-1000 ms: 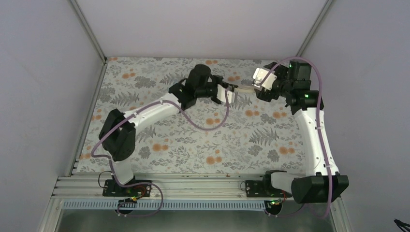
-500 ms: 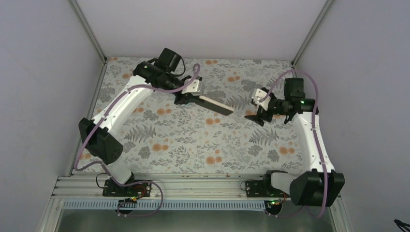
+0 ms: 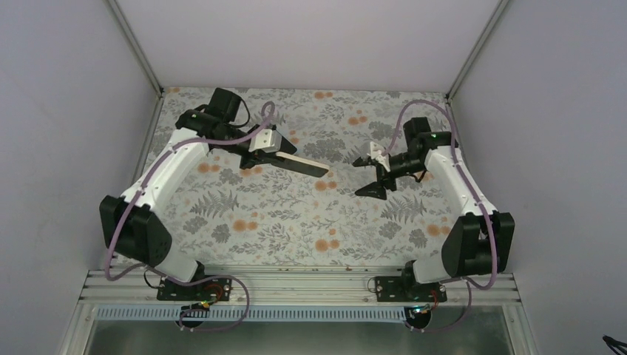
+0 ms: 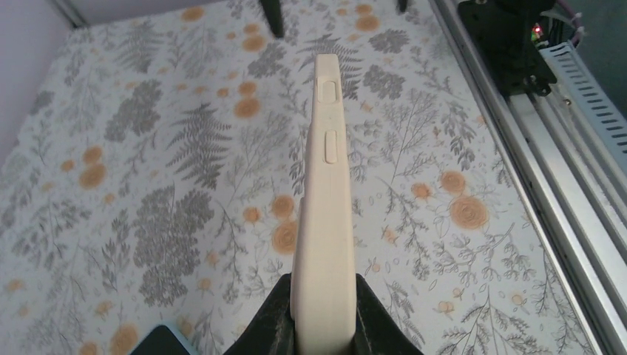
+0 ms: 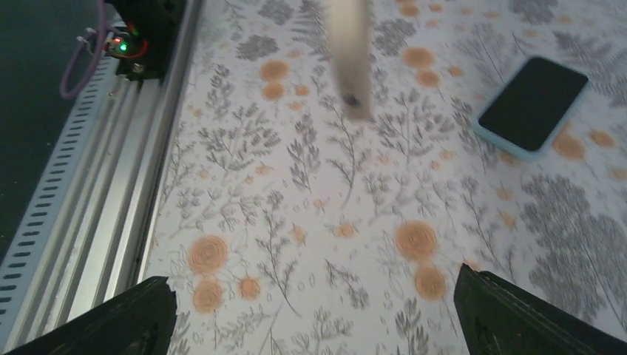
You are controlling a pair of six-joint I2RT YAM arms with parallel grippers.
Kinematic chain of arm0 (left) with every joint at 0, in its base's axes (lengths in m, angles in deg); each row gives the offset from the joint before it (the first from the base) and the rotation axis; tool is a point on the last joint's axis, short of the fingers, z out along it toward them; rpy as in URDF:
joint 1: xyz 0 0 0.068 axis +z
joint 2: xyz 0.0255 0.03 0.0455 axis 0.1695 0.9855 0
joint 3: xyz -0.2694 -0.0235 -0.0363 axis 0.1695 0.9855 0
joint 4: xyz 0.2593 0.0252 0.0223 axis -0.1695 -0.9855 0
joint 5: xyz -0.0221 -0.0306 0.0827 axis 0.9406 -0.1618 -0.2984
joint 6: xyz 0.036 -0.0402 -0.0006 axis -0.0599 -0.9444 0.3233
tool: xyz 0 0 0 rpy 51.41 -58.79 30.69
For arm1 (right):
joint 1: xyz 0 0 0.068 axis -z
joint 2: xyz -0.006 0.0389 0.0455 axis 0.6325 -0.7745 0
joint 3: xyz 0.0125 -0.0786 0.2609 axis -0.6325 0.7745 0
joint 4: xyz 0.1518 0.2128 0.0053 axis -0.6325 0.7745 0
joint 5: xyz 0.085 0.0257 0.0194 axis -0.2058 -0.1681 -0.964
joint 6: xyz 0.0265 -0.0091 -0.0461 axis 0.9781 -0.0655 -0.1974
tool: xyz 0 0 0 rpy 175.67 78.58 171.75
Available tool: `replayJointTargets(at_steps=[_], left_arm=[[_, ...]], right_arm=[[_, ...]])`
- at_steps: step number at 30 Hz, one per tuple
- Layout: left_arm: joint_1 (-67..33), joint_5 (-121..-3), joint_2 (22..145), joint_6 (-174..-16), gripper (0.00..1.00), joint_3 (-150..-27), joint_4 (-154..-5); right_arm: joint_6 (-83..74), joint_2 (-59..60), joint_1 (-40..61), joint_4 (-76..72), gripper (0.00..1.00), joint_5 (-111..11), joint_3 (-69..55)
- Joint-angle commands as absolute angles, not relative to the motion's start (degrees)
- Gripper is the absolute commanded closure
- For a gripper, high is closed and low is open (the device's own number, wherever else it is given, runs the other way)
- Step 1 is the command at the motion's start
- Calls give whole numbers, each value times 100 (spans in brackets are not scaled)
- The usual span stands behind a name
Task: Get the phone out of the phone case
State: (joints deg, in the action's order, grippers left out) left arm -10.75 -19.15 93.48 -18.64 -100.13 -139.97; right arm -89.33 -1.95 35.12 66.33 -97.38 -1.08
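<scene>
At upper right of the right wrist view, the phone lies screen-up on the counter. The case, probably empty though seen only edge-on, is clamped in the left claw. The right claw is spread wide, holding nothing. Extraction is judged done; the case is next to be set down clear of the phone.

Soft, even white light fills all 3 views, leaving only faint shadows on the grey-and-orange floral table cloth. The slim cream-coloured phone case looks crisp from the left wrist, blur-smeared from the right wrist.
</scene>
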Motion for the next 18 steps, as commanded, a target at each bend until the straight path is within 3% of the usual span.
replayJointTargets(at_steps=[1,6,18], left_arm=[[-863,-1223,9728,-1603,98,-10062,-13824],[-854,-948,9803,-1501,98,-9926,-13795],[-872,-700,9758,-1453,98,-9922,-13893]], right_arm=[[-8350,198,3180,5896,4,-10226,-83],[-7148,623,2811,4225,7,-9592,270],[-6725,-166,2165,3686,9,-9385,26]])
